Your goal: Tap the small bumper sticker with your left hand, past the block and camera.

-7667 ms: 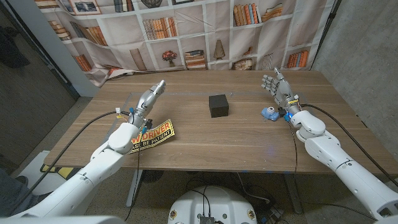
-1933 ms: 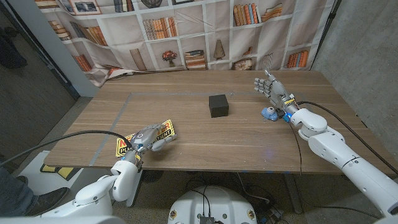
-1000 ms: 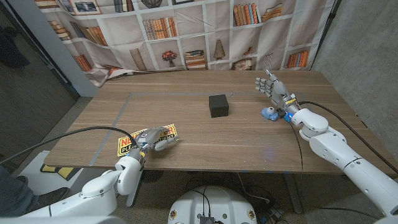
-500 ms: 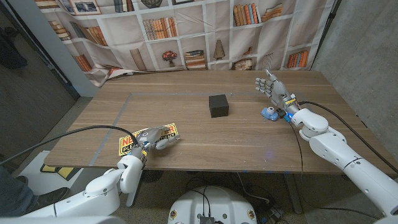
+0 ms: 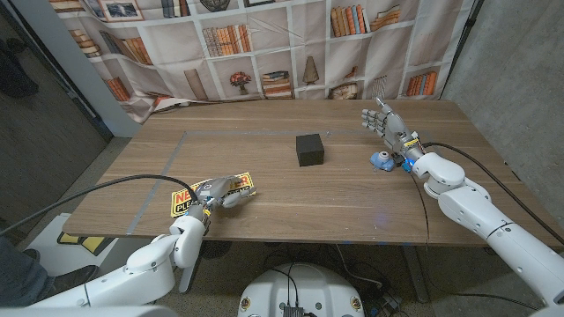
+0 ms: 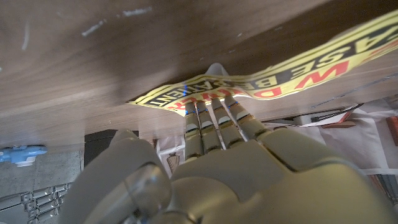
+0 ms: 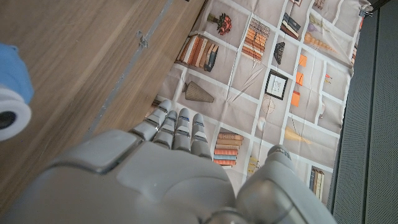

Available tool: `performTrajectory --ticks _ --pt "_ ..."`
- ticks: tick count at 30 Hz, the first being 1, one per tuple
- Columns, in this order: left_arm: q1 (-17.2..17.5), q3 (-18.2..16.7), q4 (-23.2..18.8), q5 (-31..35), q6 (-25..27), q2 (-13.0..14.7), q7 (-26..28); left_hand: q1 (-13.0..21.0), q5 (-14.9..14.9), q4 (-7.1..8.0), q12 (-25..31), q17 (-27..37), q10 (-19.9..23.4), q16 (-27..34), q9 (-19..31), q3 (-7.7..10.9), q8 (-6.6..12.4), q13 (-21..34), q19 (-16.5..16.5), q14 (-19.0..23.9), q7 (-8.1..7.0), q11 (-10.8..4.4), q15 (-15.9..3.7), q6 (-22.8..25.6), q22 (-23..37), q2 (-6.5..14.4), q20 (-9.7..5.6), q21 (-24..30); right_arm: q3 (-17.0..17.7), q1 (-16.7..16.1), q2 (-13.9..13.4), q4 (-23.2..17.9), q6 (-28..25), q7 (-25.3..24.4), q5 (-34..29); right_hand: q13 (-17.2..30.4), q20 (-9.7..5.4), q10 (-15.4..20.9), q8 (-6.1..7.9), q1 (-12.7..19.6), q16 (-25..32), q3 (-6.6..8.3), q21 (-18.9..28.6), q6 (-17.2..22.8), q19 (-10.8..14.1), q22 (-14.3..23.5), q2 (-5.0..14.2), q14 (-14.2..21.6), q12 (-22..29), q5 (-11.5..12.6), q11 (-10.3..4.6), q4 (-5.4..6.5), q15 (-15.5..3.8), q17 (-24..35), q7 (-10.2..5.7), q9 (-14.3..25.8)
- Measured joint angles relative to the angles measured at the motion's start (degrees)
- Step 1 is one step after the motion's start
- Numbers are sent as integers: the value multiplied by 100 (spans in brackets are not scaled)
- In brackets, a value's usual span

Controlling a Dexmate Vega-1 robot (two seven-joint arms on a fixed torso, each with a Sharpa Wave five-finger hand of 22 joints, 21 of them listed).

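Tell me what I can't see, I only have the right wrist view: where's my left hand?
Observer: The left hand is on the yellow sticker near the table's front edge.
Operator: Fingers actually on it?
Observer: In the left wrist view the fingertips reach onto the sticker's printed edge.
Operator: And the block?
Observer: The black block sits mid-table, apart from both hands; the right hand stands raised beside the blue camera.

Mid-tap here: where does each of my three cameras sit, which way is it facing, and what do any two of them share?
Head view: on the robot's head, looking down over the table; both arms, left hand on the bumper sticker, right hand by the blue camera.
Left wrist view: behind the left hand, facing the sticker.
Right wrist view: behind the right hand, toward the backdrop.
Shared: the sticker in head and left wrist views; the camera in head and right wrist views.
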Motion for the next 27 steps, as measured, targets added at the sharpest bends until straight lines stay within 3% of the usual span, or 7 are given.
performTrajectory --ticks 17,27 --pt "161 -265 99 -352 -579 -27 514 23 0 -26 -1 -12 226 8 14 26 2 17 40 115 31 -41 10 194 0 24 0 0 50 -44 5 -32 97 -27 -9 0 -31 56 0 0 0 -1 0 30 32 0 0 7 1 0 -11 -1 7 0 -10 0" --pt "271 -467 -106 -379 -652 91 648 84 0 -66 24 -10 284 -27 10 66 17 16 40 124 20 -80 2 245 11 83 0 -38 85 -87 76 39 269 -7 7 0 0 145 40 0 0 -17 -36 142 64 0 0 7 4 0 1 -17 6 0 -41 0"
